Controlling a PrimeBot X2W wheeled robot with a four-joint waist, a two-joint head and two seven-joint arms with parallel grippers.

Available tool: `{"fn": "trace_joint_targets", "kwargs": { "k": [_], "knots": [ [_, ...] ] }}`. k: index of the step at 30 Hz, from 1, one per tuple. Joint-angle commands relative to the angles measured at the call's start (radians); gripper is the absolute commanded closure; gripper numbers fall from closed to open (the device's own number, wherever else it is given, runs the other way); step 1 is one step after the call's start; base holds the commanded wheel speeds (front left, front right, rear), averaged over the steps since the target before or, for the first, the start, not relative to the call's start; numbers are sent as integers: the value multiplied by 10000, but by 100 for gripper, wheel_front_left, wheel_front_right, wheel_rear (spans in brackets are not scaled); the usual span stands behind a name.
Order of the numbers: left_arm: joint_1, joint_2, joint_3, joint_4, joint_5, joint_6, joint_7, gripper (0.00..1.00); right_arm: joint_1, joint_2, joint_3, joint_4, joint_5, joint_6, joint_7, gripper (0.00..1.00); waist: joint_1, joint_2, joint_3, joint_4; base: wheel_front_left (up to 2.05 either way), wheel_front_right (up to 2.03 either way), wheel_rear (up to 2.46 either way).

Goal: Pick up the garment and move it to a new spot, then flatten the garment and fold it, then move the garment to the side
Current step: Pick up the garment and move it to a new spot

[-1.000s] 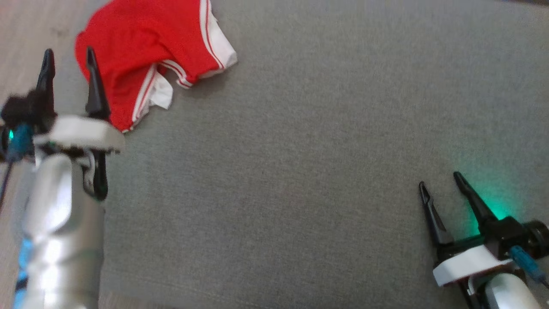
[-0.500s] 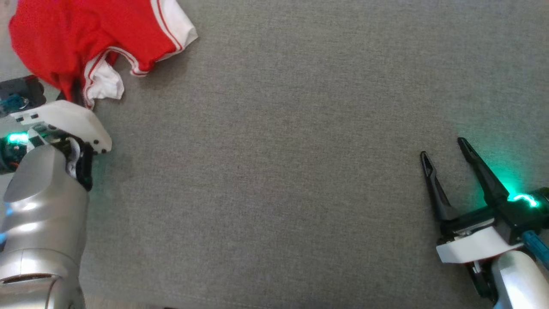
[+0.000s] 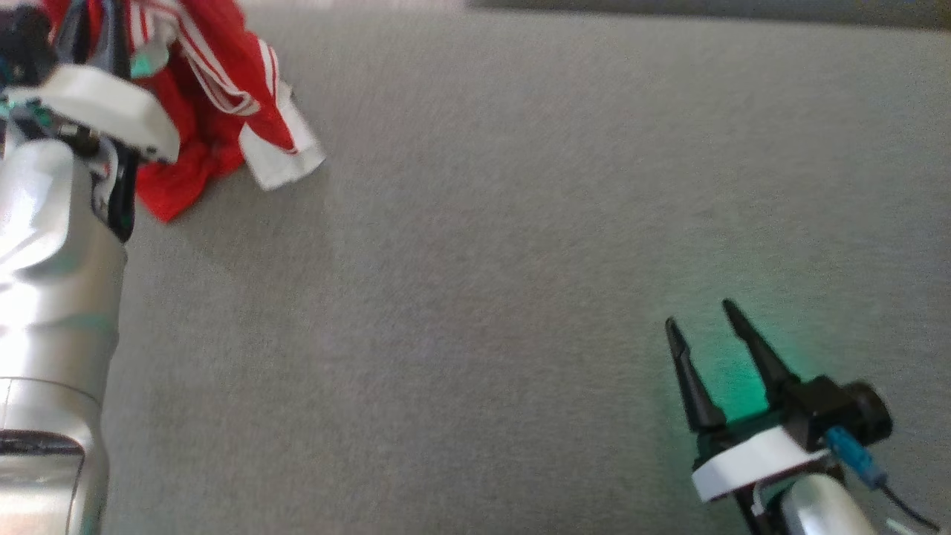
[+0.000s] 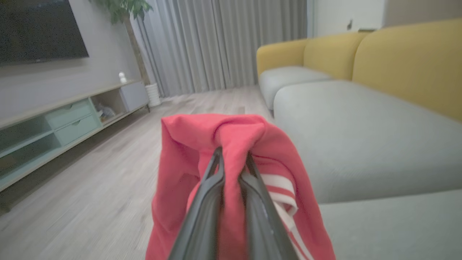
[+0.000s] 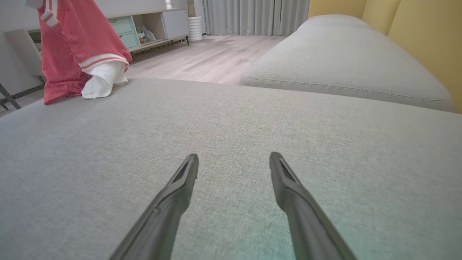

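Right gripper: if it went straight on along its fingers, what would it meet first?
Probably the grey cushion: the open right gripper points low across its bare fabric, with nothing between. The red garment hangs well left of that line. Depth is unclear.

I saw a grey sofa seat [image 3: 520, 260] as the work surface; the lower end of the garment [image 3: 200, 160] rested on its far-left corner.
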Motion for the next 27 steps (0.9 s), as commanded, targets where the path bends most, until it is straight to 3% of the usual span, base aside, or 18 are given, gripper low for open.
{"fn": "trace_joint_targets", "kwargs": {
  "k": [1,6,15,22,27],
  "knots": [
    [-462,627,-170,-820,-438,18,107,100,210,169,242,-201,174,-9,-26,0,1,0,-1535,-1173,0,0,0],
    [-580,825,-1200,-2621,-1615,17,972,100,524,454,326,-191,444,-9,-26,0,1,0,-2466,-2235,0,0,0],
    [-227,851,-1853,-5186,-2763,17,2071,100,564,679,382,-392,518,-9,-26,0,1,0,-2698,-3834,0,0,0],
    [972,671,-2444,-5371,-2624,162,2304,100,503,774,554,-418,571,-9,-26,0,1,0,-2407,-4468,0,0,0],
    [2314,448,-2943,-4632,-2497,221,1789,100,371,832,750,-395,583,-9,-26,0,1,0,-1762,-4737,0,0,0]
  ]
}}
